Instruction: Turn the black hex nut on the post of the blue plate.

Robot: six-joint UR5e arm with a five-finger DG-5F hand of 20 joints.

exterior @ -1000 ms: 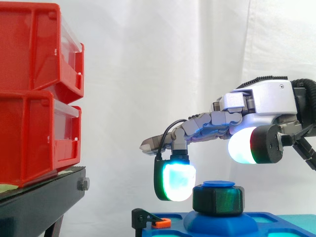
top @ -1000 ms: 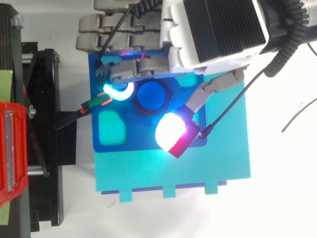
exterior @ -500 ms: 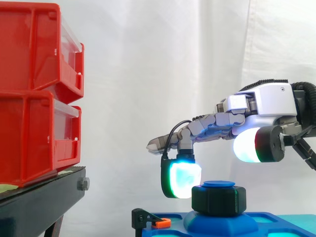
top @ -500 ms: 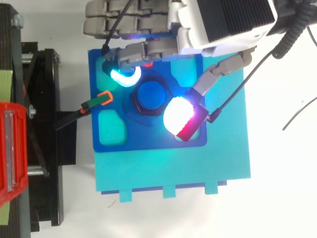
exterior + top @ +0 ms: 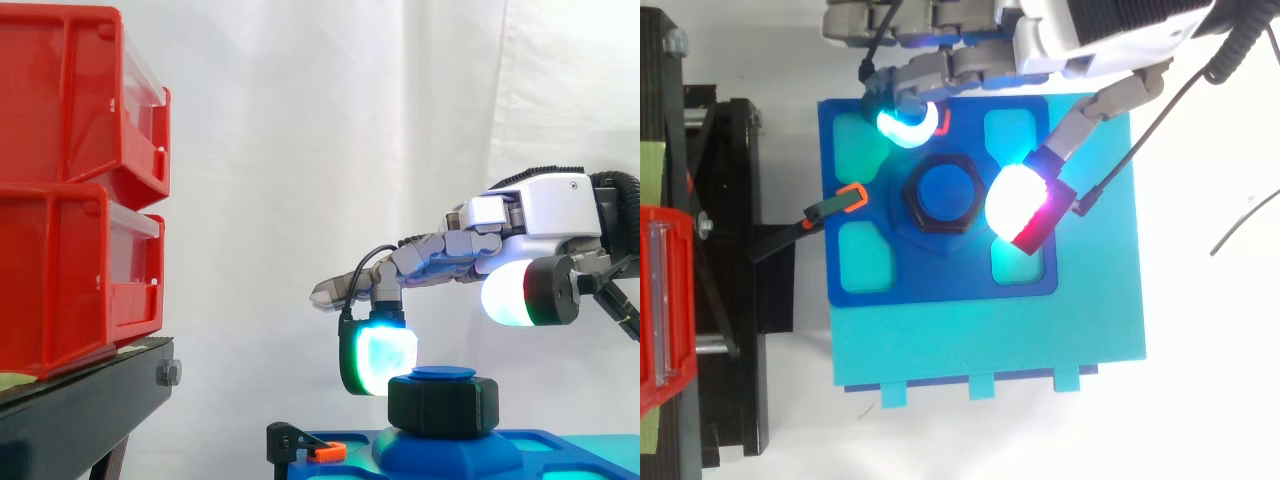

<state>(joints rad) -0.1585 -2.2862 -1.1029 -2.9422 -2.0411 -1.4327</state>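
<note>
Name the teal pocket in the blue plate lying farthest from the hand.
The lower-left pocket in the top view, below the orange clip; the hand reaches over the opposite edge.

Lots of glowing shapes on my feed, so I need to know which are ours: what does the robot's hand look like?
The hand has a pale grey shell with a black ribbed panel on its back, and segmented silver-grey fingers. Its fingertips are thick pads in black housings, glowing white-cyan; one shows a red edge.
</note>
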